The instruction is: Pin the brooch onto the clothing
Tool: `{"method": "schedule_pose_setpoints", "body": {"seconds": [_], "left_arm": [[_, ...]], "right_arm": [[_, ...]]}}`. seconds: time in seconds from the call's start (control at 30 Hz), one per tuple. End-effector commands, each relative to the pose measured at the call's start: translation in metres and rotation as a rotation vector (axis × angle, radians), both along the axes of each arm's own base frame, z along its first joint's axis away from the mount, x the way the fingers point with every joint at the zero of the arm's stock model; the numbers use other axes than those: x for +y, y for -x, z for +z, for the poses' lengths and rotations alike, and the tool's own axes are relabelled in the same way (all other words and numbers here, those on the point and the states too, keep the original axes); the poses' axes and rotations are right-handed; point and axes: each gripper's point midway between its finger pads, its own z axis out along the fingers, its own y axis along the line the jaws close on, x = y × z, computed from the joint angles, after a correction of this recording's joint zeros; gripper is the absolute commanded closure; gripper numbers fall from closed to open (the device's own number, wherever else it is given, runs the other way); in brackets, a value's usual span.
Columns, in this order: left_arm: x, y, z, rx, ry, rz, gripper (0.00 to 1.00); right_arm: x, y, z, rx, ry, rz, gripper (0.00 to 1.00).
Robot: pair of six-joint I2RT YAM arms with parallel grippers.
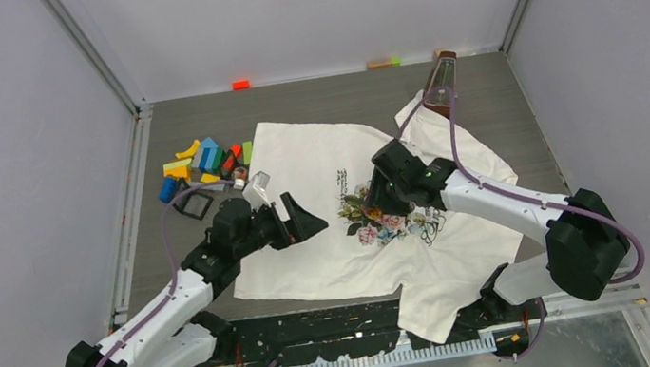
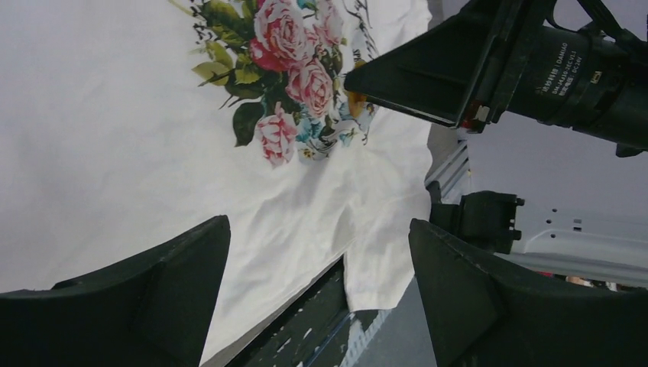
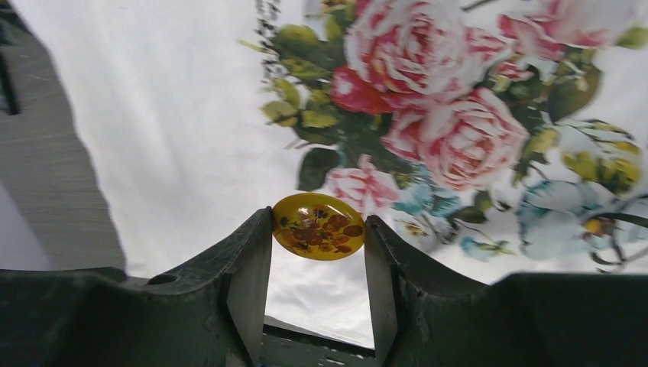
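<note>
Both jaws of our right gripper (image 3: 317, 229) pinch the brooch (image 3: 319, 226) over the clothing (image 3: 153, 115); we should hand it over to the left gripper (image 2: 319, 225), gaping wide.

L arm (image 1: 161, 309), R arm (image 1: 489, 204): white links, blk joints, purple cables (image 1: 455, 141); blk wedge fingers (image 2: 153, 306); white lettering (image 2: 562, 73) on R wrist.

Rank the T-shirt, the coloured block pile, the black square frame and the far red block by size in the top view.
1. T-shirt
2. block pile
3. black square frame
4. red block, farthest from the camera, so possibly understated
</note>
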Motion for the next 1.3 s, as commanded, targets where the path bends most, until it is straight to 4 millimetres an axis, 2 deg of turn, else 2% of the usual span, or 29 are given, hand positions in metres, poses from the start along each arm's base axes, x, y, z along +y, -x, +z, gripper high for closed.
{"method": "schedule_pose_setpoints", "body": {"seconds": [0.0, 0.2, 0.3, 0.53, 0.93, 1.07, 1.27], "left_arm": [[-0.019, -0.023, 0.05, -0.158, 0.19, 0.097, 0.11], [-0.024, -0.029, 0.051, -0.165, 0.208, 0.13, 0.22], [-0.025, -0.033, 0.046, -0.157, 0.193, 0.143, 0.31], [-0.03, -0.041, 0.038, -0.132, 0.179, 0.169, 0.43], [-0.036, -0.06, 0.037, -0.154, 0.139, 0.196, 0.52], [-0.04, -0.065, 0.042, -0.159, 0.155, 0.2, 0.56], [-0.041, -0.069, 0.04, -0.163, 0.15, 0.208, 0.69]], "right_arm": [[0.054, -0.041, 0.052, -0.154, -0.201, -0.053, 0.75], [0.087, -0.047, 0.076, -0.187, -0.301, -0.022, 0.75], [0.096, -0.045, 0.082, -0.189, -0.337, -0.01, 0.75], [0.114, -0.04, 0.092, -0.176, -0.398, 0.03, 0.75], [0.123, -0.039, 0.098, -0.174, -0.402, 0.054, 0.75], [0.123, -0.038, 0.098, -0.174, -0.399, 0.058, 0.76], [0.127, -0.033, 0.098, -0.154, -0.41, 0.086, 0.76]]}}
